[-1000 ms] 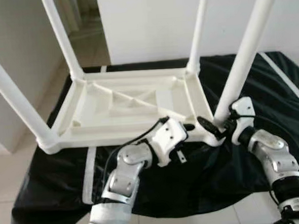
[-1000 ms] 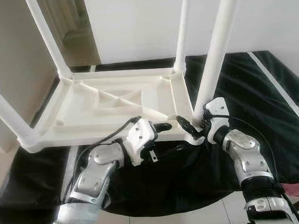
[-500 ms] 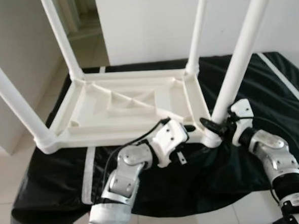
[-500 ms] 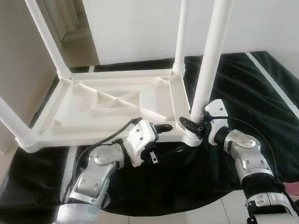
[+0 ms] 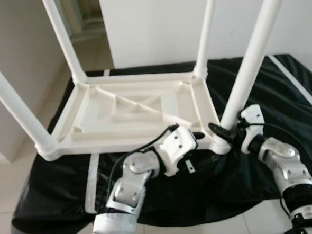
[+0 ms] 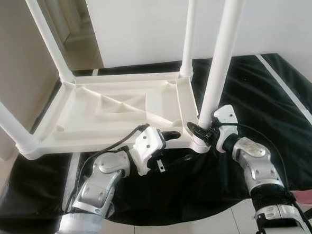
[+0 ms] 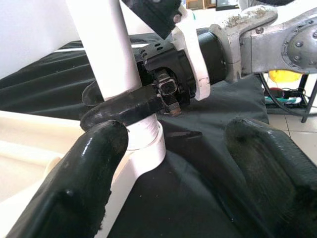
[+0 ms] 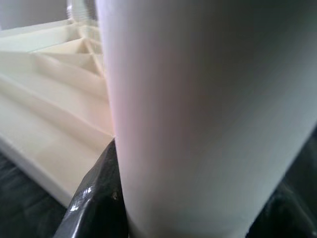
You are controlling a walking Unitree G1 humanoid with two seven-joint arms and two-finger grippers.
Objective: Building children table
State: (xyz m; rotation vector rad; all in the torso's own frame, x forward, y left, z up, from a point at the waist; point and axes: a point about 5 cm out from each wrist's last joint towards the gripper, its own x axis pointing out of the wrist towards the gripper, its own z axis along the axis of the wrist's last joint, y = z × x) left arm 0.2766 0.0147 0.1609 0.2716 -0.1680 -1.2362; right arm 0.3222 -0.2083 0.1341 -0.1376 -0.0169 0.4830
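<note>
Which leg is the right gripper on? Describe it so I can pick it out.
On the black cloth lies an upturned white table with four legs pointing up. The right gripper holds the leg at the near right corner, close to its socket. It is the thickest-looking leg, nearest the robot's right arm.

Upturned children's table [image 5: 134, 110]: white moulded plastic, smooth, faint sheen; ribbed underside. Near-right leg [image 5: 248, 63]: smooth white plastic tube, slightly glossy, seated in a plastic socket.

Beneath the table, black sheet [image 5: 260, 84]: thin, wrinkled, satiny, with a white stripe.

Right gripper [image 5: 220, 131]: fingers [image 7: 124, 106] of black rubbery material, dull gloss, around the leg. Left gripper [image 7: 183, 168]: same black coating, scuffed, rough-edged.

Arms: brushed silver metal, white plastic housings.
</note>
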